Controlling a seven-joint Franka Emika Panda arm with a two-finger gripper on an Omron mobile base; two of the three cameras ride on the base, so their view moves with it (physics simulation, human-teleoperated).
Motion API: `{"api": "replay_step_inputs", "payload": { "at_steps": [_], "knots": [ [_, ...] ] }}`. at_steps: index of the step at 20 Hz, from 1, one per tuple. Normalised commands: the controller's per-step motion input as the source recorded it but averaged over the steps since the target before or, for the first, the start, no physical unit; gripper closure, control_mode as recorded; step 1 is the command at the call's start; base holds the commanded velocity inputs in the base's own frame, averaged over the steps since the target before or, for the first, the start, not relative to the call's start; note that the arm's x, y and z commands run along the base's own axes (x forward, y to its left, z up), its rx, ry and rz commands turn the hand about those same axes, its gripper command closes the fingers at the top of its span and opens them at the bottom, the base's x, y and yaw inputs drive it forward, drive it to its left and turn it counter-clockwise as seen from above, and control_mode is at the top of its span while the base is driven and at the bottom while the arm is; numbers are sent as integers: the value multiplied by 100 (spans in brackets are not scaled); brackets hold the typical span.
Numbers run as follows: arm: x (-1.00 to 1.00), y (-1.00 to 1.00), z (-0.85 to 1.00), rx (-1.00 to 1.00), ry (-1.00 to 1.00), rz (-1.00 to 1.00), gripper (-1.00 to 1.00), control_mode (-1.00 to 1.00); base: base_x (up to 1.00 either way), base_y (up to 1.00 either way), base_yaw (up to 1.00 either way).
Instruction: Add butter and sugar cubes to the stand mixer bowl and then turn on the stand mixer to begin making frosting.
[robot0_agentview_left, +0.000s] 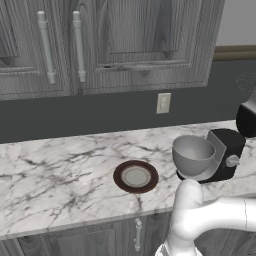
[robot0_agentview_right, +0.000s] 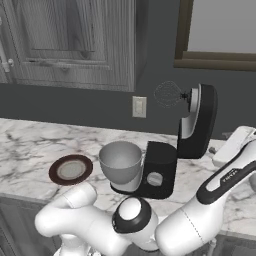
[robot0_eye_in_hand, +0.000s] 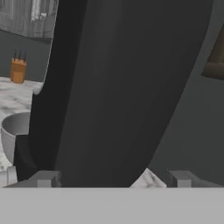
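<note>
The stand mixer (robot0_agentview_right: 161, 172) is glossy black and stands on the marble counter with its head (robot0_agentview_right: 199, 120) tilted up and the wire whisk (robot0_agentview_right: 167, 94) in the air. Its grey metal bowl (robot0_agentview_right: 120, 161) (robot0_agentview_left: 193, 154) sits on the base, and a silver knob (robot0_agentview_left: 232, 161) is on the side. My gripper (robot0_eye_in_hand: 113, 179) is open right up against the black head (robot0_eye_in_hand: 118, 87), whose lower part lies ahead between the two widely spread fingertips (robot0_eye_in_hand: 43, 178). The bowl's rim (robot0_eye_in_hand: 15, 124) shows at the left of the hand view. The butter and the sugar cubes are out of view.
A dark brown round plate (robot0_agentview_left: 135, 176) with a grey centre lies left of the mixer. A wall outlet (robot0_agentview_left: 163, 103) sits on the dark backsplash under grey cabinets (robot0_agentview_left: 100, 45). An orange holder (robot0_eye_in_hand: 17, 70) stands far along the counter. A window frame (robot0_agentview_right: 215, 57) is above the mixer.
</note>
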Motion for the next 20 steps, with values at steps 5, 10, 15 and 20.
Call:
{"api": "replay_step_inputs", "payload": {
  "at_steps": [5, 10, 15, 20],
  "knots": [
    [1, 26, 12, 0, -1, 13, -100, -100, 0, 0, 0],
    [0, 33, 23, 0, -2, 13, -100, -100, 0, 0, 0],
    [0, 52, 40, -2, -2, 12, -100, -100, 0, 0, 0],
    [0, 65, 32, -3, 0, 11, -100, -100, 0, 0, 0]
  ]
}}
